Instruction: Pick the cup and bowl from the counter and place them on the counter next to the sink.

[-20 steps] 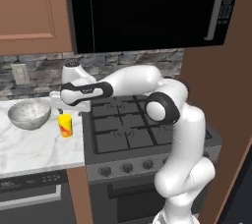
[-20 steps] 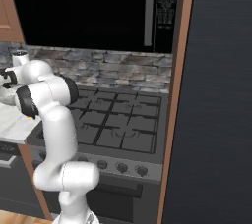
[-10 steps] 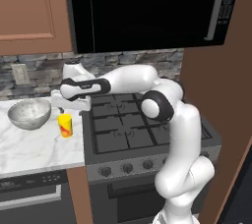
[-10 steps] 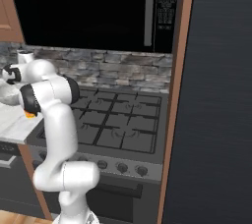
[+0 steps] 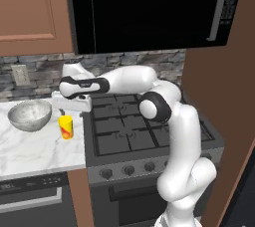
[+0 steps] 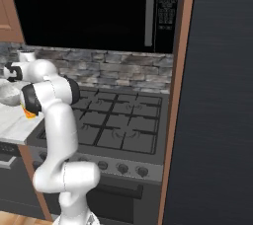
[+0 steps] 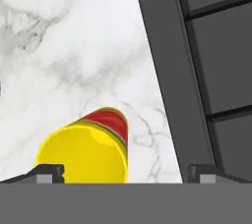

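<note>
Left base view. Cup [image 5: 65, 126]: small yellow cylinder, smooth walls, red-orange mark low on its side, standing upright on the tabletop [image 5: 35, 149], just beside the stovetop [image 5: 134, 124] edge. Judged light, rigid and somewhat slick; a pinch across the straight sides, near mid-height, looks the sound hold. Bowl [image 5: 30, 115]: wide, round, mottled silver-grey with a metallic sheen, on the side of the cup away from the stovetop, near it but apart. Judged stiff and heavier than the cup; its rim is the likely place to take it, since the body is far too wide to span. End effector [image 5: 69, 105]: poised above the cup, not touching it.

Right base view. Tabletop [image 6: 15, 120]: white marble, grey veins, on the far side of the arm from the stovetop [image 6: 121, 123]. A sliver of orange-yellow by the arm's elbow is probably the cup, though too much is hidden to be sure.

Hand view. Cup [image 7: 88, 149]: open mouth seen from above, thin yellow rim, the red mark on the side facing the stovetop [image 7: 206, 70]. End effector [image 7: 125, 173]: fingers spread wide, the left tip over the cup's left edge, the right tip well clear of it, nothing held. Marble reads polished and flat; the stovetop is matte black with raised grate bars.
</note>
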Robot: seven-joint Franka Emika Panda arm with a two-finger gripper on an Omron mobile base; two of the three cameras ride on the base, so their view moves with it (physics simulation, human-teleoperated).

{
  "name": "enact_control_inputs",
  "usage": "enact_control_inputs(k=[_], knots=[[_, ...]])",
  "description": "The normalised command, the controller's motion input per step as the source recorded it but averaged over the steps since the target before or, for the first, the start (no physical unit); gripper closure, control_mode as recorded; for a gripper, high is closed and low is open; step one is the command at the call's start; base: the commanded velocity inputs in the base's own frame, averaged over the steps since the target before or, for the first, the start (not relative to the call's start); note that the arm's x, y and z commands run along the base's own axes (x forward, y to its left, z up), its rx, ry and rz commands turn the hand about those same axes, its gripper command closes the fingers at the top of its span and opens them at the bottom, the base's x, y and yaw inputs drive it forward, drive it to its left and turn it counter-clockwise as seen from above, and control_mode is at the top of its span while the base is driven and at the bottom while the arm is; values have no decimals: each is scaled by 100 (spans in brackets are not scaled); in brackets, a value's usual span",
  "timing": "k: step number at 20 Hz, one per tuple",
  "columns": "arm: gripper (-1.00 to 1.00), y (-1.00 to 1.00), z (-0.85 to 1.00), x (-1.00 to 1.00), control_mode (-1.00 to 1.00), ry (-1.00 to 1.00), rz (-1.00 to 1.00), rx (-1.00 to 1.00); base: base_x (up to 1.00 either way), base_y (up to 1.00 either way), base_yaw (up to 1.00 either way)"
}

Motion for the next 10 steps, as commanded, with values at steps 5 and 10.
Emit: enact_control_inputs(k=[5,10], knots=[[-100,0,-16,0,-100,2,-2,-1,0,0,0],[-100,2,-19,0,-100,0,-2,-1,0,0,0]])
